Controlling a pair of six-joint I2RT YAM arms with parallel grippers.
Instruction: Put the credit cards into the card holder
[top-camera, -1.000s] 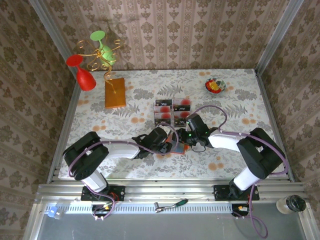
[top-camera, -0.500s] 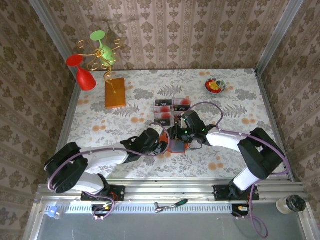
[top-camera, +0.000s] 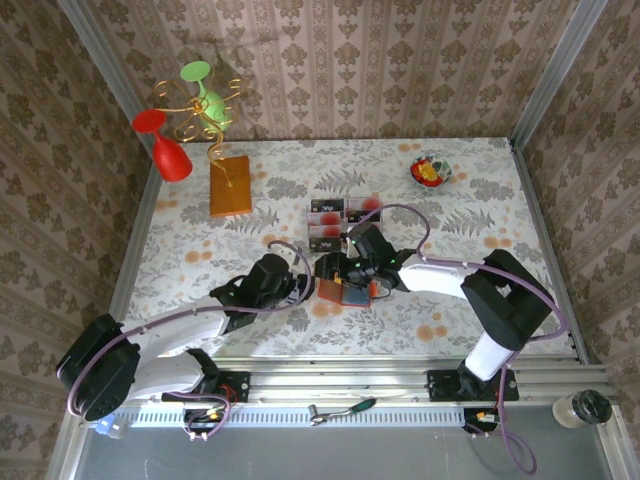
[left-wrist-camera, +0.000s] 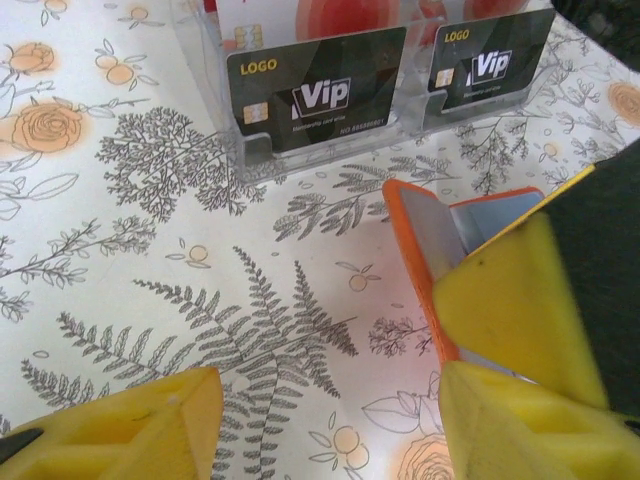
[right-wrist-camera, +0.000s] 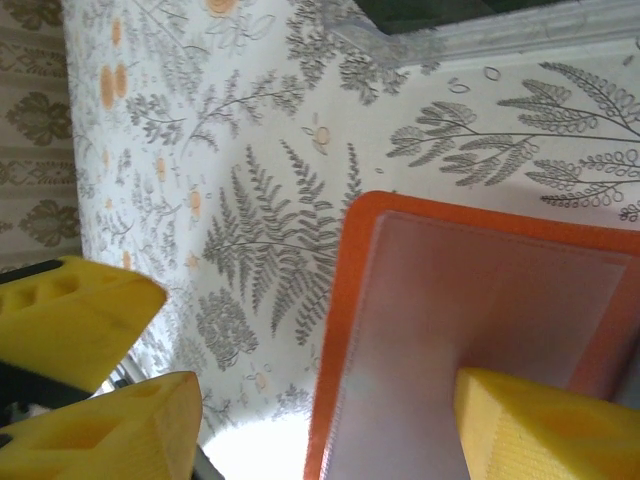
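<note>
On floral-print surface (top-camera: 200, 260), found left hand (left-wrist-camera: 330, 400) open, nothing between pads. Just beyond, noted small flat orange leather-like card holder (right-wrist-camera: 480, 290), grey-blue inside showing, one pad (right-wrist-camera: 540, 430) of open right hand (right-wrist-camera: 320, 430) above it. Farther back, observed black-and-red plastic credit cards (left-wrist-camera: 318, 95) standing in clear plastic rack (left-wrist-camera: 300, 157).

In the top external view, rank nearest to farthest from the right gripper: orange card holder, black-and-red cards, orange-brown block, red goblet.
From the right gripper:
1. Orange folding card holder, directly beneath it.
2. Black-and-red credit cards, just behind, centre.
3. Orange-brown rectangular block, back left.
4. Red plastic goblet, far-left corner.
</note>
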